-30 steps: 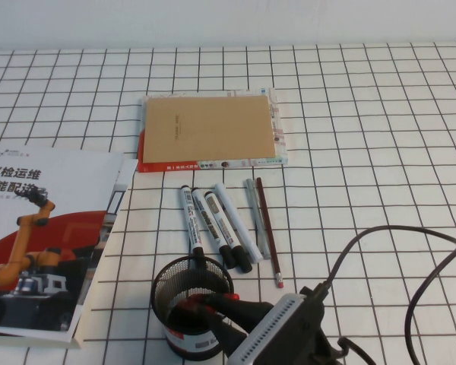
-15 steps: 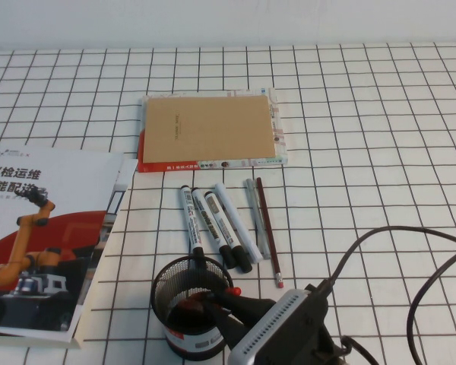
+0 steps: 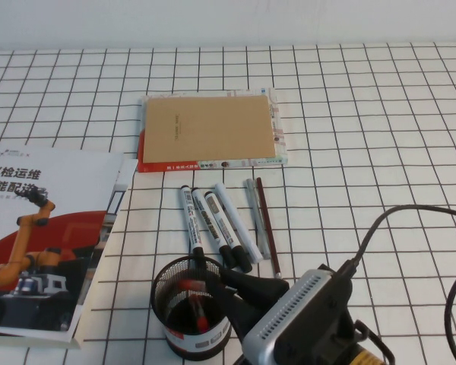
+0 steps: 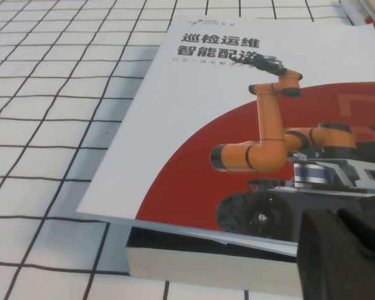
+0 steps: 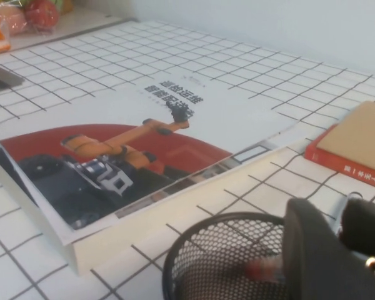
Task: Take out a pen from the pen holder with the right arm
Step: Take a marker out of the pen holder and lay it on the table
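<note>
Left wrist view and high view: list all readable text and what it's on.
"巡检运维": booklet cover, top line.
"智能配送": same cover, second line.
Too small or blurred to read: the booklet's smaller print, and the print on the book, the markers and the pen holder label.
No text: left gripper, by the booklet's edge, and right gripper, at the pen holder.
</note>
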`<control>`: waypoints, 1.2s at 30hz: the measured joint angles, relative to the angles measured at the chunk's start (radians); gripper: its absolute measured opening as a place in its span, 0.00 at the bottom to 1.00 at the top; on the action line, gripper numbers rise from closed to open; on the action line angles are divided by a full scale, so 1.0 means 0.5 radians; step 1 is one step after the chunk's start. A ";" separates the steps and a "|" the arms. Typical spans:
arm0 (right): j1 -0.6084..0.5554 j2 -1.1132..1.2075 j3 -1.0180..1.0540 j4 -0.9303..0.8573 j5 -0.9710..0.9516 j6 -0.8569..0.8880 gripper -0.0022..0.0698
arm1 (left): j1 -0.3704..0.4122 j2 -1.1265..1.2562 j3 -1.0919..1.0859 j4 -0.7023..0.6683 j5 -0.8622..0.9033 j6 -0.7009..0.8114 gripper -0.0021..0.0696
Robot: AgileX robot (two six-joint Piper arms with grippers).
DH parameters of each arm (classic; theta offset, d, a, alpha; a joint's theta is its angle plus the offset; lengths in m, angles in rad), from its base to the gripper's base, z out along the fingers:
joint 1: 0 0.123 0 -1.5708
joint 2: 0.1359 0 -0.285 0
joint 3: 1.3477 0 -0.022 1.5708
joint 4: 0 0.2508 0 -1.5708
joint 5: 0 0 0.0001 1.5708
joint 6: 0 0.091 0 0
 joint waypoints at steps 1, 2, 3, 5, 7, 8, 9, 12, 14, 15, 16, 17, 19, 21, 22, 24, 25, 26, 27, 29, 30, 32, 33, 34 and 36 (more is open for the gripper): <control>0.000 -0.019 0.000 0.004 0.016 -0.004 0.13 | 0.000 0.000 0.000 0.000 0.000 0.000 0.03; 0.000 -0.043 0.000 0.009 0.037 -0.008 0.13 | 0.000 0.000 0.000 0.000 0.000 0.000 0.03; 0.000 -0.070 0.000 0.015 0.059 -0.013 0.13 | 0.000 0.000 0.000 0.000 0.000 0.000 0.03; 0.000 -0.130 0.000 0.037 0.105 -0.054 0.13 | 0.000 0.000 0.000 0.000 0.000 0.000 0.03; 0.000 -0.190 0.000 0.062 0.138 -0.082 0.13 | 0.000 0.000 0.000 0.000 0.000 0.000 0.03; 0.000 -0.224 0.000 0.077 0.155 -0.093 0.13 | 0.000 0.000 0.000 0.000 0.000 0.000 0.03; 0.000 -0.260 0.000 0.086 0.170 -0.097 0.13 | 0.000 0.000 0.000 0.000 0.000 0.000 0.03; 0.000 -0.370 0.000 0.101 0.200 -0.121 0.13 | 0.000 0.000 0.000 0.000 0.000 0.000 0.03; 0.000 -0.451 0.000 0.133 0.225 -0.200 0.13 | 0.000 0.000 0.000 0.000 0.000 0.000 0.03; 0.000 -0.489 -0.005 0.174 0.250 -0.263 0.13 | 0.000 0.000 0.000 0.000 0.000 0.000 0.03; 0.000 -0.518 -0.015 0.221 0.275 -0.345 0.13 | 0.000 0.000 0.000 0.000 0.000 0.000 0.03; 0.000 -0.549 -0.036 0.297 0.317 -0.447 0.13 | 0.000 0.000 0.000 0.000 0.000 0.000 0.03; 0.000 -0.596 -0.090 0.503 0.400 -0.680 0.13 | 0.000 0.000 0.000 0.000 0.000 0.000 0.03; 0.000 -0.638 -0.160 0.766 0.486 -1.004 0.13 | 0.000 0.000 0.000 0.000 0.000 0.000 0.03; 0.000 -0.651 -0.190 0.882 0.507 -1.144 0.13 | 0.000 0.000 0.000 0.000 0.000 0.000 0.03; -0.004 -0.683 -0.259 1.139 0.511 -1.450 0.13 | 0.000 0.000 0.000 0.000 0.000 0.000 0.03; -0.013 -0.698 -0.297 1.271 0.507 -1.608 0.13 | 0.000 0.000 0.000 0.000 0.000 0.000 0.03; -0.031 -0.707 -0.336 1.401 0.507 -1.753 0.13 | 0.000 0.000 0.000 0.000 0.000 0.000 0.03; -0.060 -0.710 -0.378 1.536 0.512 -1.885 0.13 | 0.000 0.000 0.000 0.000 0.000 0.000 0.03; -0.142 -0.710 -0.466 1.844 0.553 -2.126 0.13 | 0.000 0.000 0.000 0.000 0.000 0.000 0.03; -0.202 -0.710 -0.508 2.008 0.600 -2.248 0.13 | 0.000 0.000 0.000 0.000 0.000 0.000 0.03; -0.321 -0.710 -0.569 2.282 0.709 -2.454 0.13 | 0.000 0.000 0.000 0.000 0.000 0.000 0.03; -0.389 -0.710 -0.591 2.390 0.769 -2.547 0.13 | 0.000 0.000 0.000 0.000 0.000 0.000 0.03; -0.441 -0.710 -0.599 2.447 0.827 -2.609 0.13 | 0.000 0.000 0.000 0.000 0.000 0.000 0.03; -0.558 -0.710 -0.614 2.498 0.936 -2.719 0.13 | 0.000 0.000 0.000 0.000 0.000 0.000 0.03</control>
